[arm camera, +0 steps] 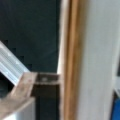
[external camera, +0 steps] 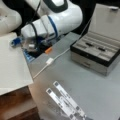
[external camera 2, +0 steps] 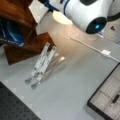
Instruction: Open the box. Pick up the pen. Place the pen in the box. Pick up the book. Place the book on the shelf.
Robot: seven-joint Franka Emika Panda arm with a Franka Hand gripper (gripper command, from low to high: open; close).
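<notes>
Honestly, my gripper sits at a front view's left, just past the edge of the shelf, beside its pale cream top board, and I cannot tell how far apart or together its jaws are, though they hold something thin. Over at a front view's right the box stands open, lid raised, well apart from my gripper; two dark slim things lie in its beige lining, and one of them is likely the pen. I cannot make out the book for certain. A white cable runs across the grey table between gripper and box, with a small orange object near my gripper. Two metal strips lie on the table.
</notes>
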